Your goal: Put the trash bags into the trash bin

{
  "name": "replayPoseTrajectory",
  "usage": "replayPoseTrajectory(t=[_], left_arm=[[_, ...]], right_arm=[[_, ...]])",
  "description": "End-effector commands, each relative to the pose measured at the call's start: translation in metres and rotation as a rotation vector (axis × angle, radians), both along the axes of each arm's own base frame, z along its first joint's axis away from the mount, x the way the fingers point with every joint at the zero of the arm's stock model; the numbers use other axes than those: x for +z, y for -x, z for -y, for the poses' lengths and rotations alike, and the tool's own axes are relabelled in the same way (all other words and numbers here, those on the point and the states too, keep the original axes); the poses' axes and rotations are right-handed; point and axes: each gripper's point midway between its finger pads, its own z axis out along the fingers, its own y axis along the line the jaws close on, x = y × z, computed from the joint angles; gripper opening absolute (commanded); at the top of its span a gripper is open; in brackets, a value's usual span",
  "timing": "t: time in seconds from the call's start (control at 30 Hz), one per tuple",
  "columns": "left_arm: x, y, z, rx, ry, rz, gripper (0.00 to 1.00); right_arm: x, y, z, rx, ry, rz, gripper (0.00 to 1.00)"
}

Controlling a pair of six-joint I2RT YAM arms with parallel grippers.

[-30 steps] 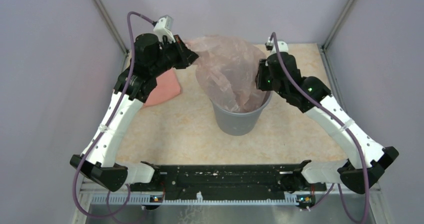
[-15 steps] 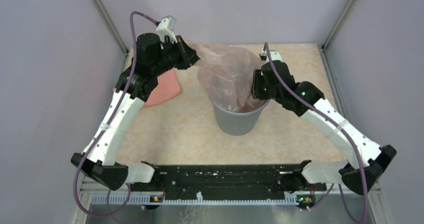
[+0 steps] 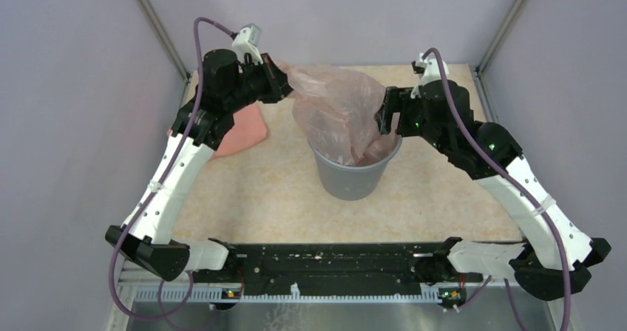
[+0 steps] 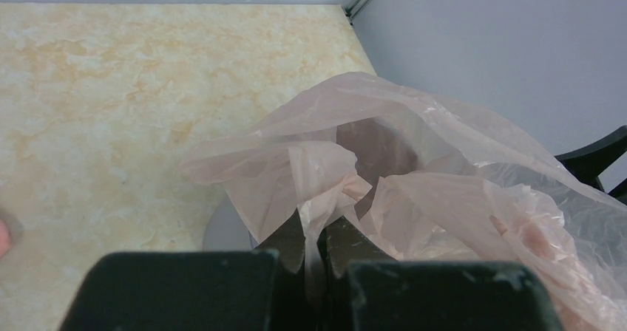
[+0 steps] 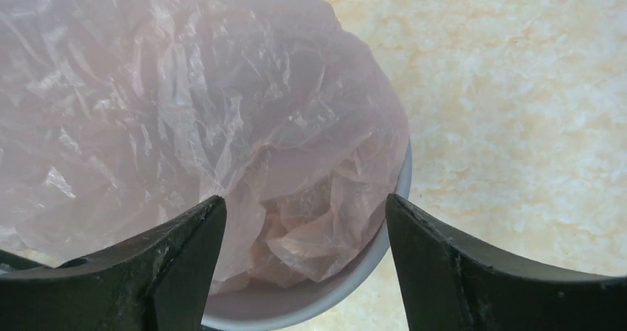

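The pale-pink translucent trash bag (image 3: 336, 109) billows above the round grey trash bin (image 3: 353, 179), with its lower part tucked inside. My left gripper (image 3: 285, 86) is shut on the bag's upper left edge. In the left wrist view a fold of film (image 4: 444, 183) is pinched between the fingers of the left gripper (image 4: 316, 231), and a sliver of the bin (image 4: 222, 231) shows below. My right gripper (image 3: 384, 113) hovers open at the bag's right side, above the bin rim. In the right wrist view the right gripper (image 5: 304, 200) holds nothing; the bag (image 5: 185, 109) and the bin rim (image 5: 370, 261) lie beneath it.
A pink folded cloth (image 3: 240, 131) lies on the marbled tabletop (image 3: 259, 190), left of the bin and under my left arm. Lilac walls and metal corner posts (image 3: 510, 24) close in the back and sides.
My right gripper has opened, let go of the bag and moved up and to the right from the bin mouth. The left gripper keeps its hold in the same place.
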Motion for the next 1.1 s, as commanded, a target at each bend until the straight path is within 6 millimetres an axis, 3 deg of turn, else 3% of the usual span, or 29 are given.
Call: replayPoseTrajectory(t=[0.0,0.13,0.27,0.4,0.47,0.63,0.77,0.87,1.07], left_arm=[[0.014,0.002,0.002,-0.015,0.029,0.044,0.0],[0.013,0.002,0.002,-0.016,0.029,0.04,0.0],[0.01,0.001,0.004,-0.022,0.03,0.031,0.0],[0.005,0.001,0.009,-0.046,0.033,0.019,0.0],[0.002,0.002,0.013,-0.056,0.03,0.014,0.0],[-0.013,0.005,0.024,-0.087,0.017,-0.013,0.0],[-0.02,0.01,0.032,-0.109,0.004,-0.022,0.0],[-0.022,0.011,0.034,-0.112,-0.003,-0.024,0.0],[-0.029,0.014,0.04,-0.126,-0.011,-0.039,0.0]], right_arm=[[0.037,-0.016,-0.001,-0.023,0.008,0.11,0.83],[0.041,-0.041,-0.003,-0.054,0.023,0.136,0.86],[0.019,-0.056,-0.013,-0.055,0.037,0.103,0.74],[-0.023,-0.049,-0.027,0.004,0.013,0.018,0.43],[-0.038,-0.042,-0.031,0.024,-0.016,-0.013,0.32],[-0.063,-0.031,-0.027,0.016,-0.024,-0.061,0.32],[-0.033,-0.024,-0.023,0.026,-0.054,-0.021,0.41],[-0.004,-0.017,-0.018,0.043,-0.08,0.028,0.55],[0.031,0.003,-0.016,0.111,-0.117,0.078,0.68]])
